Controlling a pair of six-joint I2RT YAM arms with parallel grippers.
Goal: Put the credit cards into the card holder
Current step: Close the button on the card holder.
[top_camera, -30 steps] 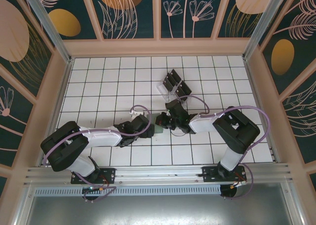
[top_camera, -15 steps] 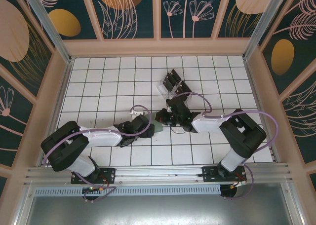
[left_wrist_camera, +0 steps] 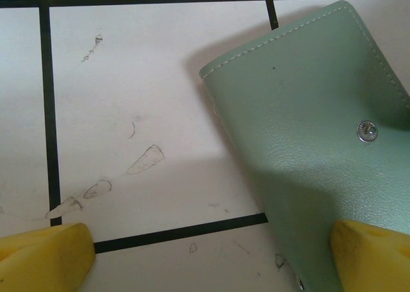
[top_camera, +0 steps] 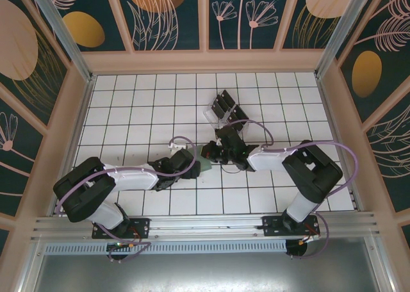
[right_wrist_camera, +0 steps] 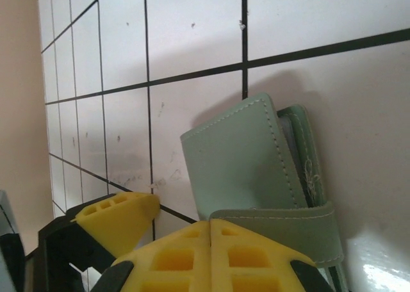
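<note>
The clear slotted rack (top_camera: 216, 117) at mid-table holds several black cards (top_camera: 223, 104) on edge, tilted. The holder (left_wrist_camera: 307, 106) lies flat on the white tiles (left_wrist_camera: 128, 81) nearer the arms, well apart from the rack, between the 2 grippers. It is soft sage-green leatherette with pale stitching, rounded corners and a metal stud (left_wrist_camera: 366, 130). Its cover is closed, the flap (right_wrist_camera: 275, 231) reaching across the open side; whether a card sits inside cannot be told. The left gripper (left_wrist_camera: 205, 259) is spread wide, 1 yellow finger over the holder's edge, gripping nothing. The right gripper (right_wrist_camera: 210, 241) is closed, tips against the flap; whether they pinch it is unclear.
</note>
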